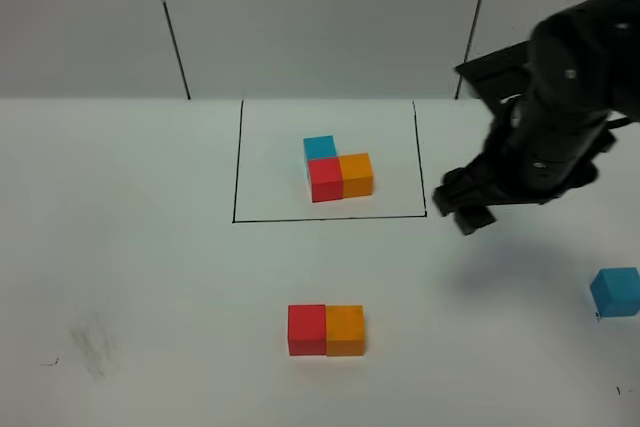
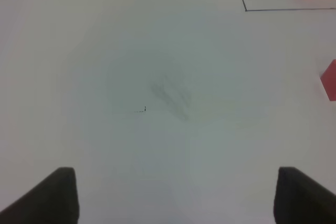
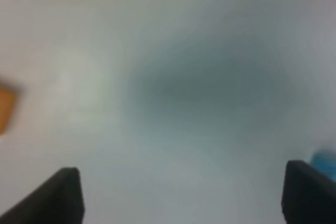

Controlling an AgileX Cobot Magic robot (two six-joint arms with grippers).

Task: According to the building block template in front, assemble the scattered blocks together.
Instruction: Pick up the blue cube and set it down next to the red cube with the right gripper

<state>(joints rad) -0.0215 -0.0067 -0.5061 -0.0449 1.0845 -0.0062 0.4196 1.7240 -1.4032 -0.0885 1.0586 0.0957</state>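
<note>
Matte red cube (image 1: 307, 330), orange cube (image 1: 345, 330), seemingly flush

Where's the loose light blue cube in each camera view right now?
Exterior high: loose light blue cube far right, apart from the others.
Left wrist: not in it.
Right wrist: the cube, blurred, at the frame's edge.
Shared landmark: loose red cube, exterior and left wrist only.

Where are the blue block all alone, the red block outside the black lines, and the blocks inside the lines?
Lone blue block (image 1: 615, 293): high view, middle of the cube.
Loose red block (image 1: 307, 317): high view, its top face.
Template (image 1: 325, 175): high view, its red cube.
</note>
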